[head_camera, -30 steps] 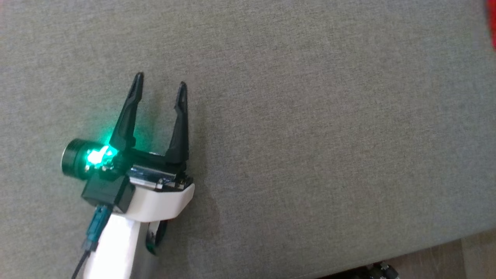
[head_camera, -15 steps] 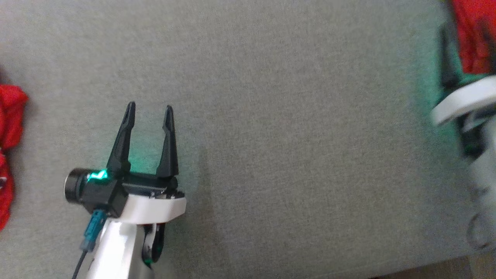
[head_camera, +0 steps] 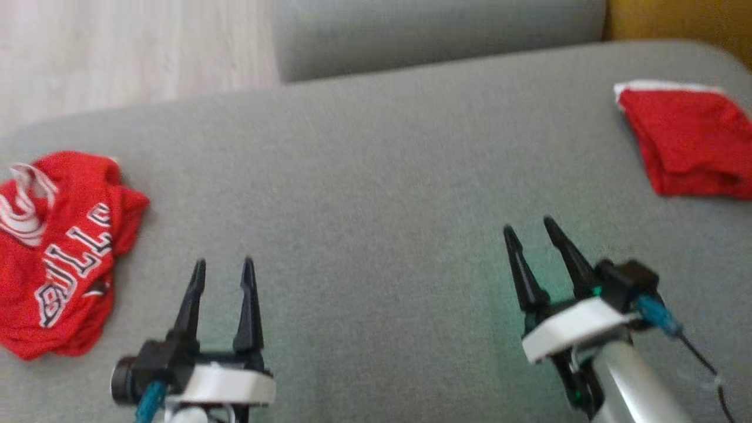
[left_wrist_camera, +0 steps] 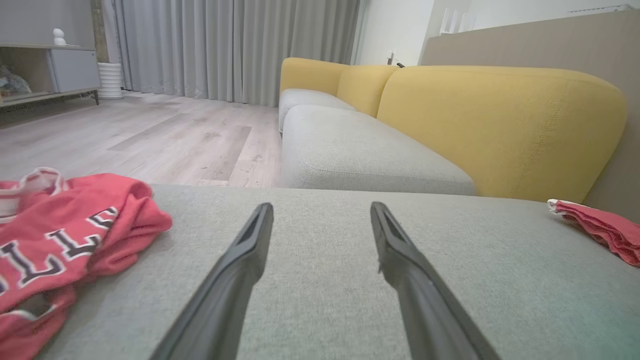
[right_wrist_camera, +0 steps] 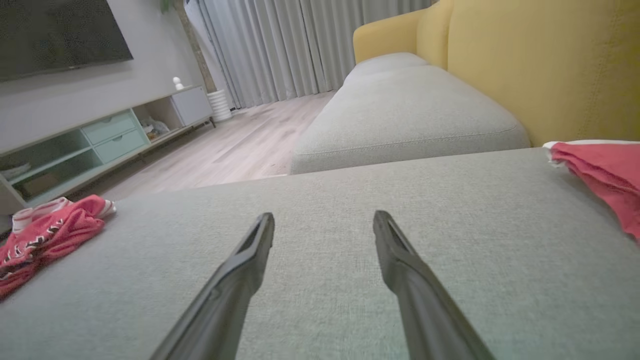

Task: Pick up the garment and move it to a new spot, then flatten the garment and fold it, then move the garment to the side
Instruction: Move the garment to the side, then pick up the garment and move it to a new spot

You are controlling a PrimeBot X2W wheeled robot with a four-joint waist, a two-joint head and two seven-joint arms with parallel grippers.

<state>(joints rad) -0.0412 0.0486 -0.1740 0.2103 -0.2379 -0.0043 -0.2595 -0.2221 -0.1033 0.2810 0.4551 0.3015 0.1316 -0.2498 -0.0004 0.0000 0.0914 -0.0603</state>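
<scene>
Head view, near edge: left gripper (head_camera: 224, 261) at 7 o'clock and right gripper (head_camera: 527, 225) at 5 o'clock. Both sets of jaws are spread with nothing between them, hanging over the bare grey sofa cushion (head_camera: 376, 176). The empty-handed motion suggests the arms are between grasps and kept clear of cloth.

Mid-field, 9 o'clock: crumpled red jersey (head_camera: 59, 252), lettering bunched, heaped near the cushion's left edge. It looks unprocessed.

Farther, 2 o'clock: folded red garment (head_camera: 687, 141), compact, white trim at its far edge, well apart from both grippers. Judgement: folded and set aside to free the centre.

Beyond: wood floor (head_camera: 117, 47) at 11 o'clock, yellow backrest (head_camera: 675, 17) at 1 o'clock.
</scene>
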